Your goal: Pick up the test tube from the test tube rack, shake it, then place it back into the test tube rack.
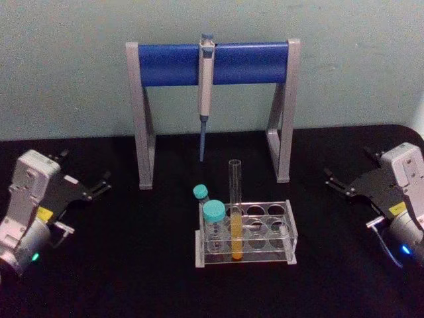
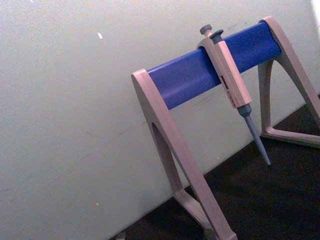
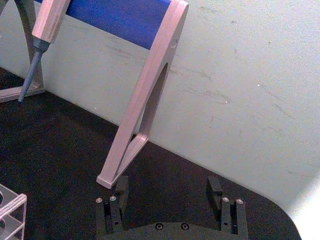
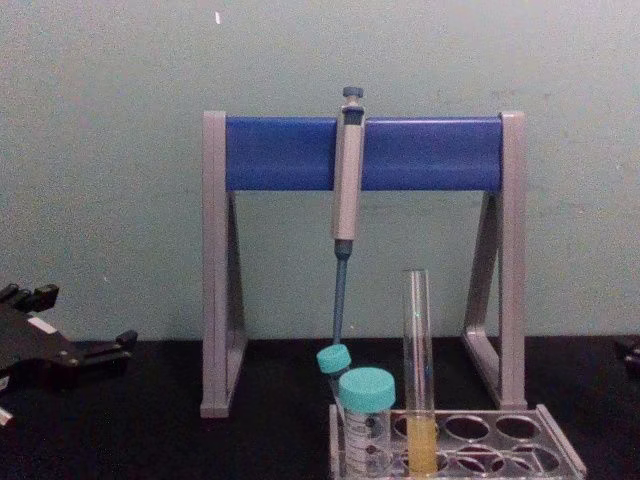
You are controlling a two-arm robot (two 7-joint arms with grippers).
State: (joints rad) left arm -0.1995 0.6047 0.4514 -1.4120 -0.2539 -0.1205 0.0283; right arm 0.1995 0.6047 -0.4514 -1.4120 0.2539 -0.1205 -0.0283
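Resting low at opposite sides of the black tabletop (image 1: pixel 132 265), left hand (image 1: pixel 85 171) and right hand (image 1: pixel 350 169), each with fingers spread apart and gripping nothing. Standing upright between them in the test tube rack (image 1: pixel 265 257), the test tube (image 1: pixel 236 209), yellow-orange liquid at its bottom, just beside two teal-capped tubes (image 1: pixel 214 213). Behind, hanging from a blue-barred stand (image 1: pixel 172 64), a grey pipette (image 1: pixel 206 86).
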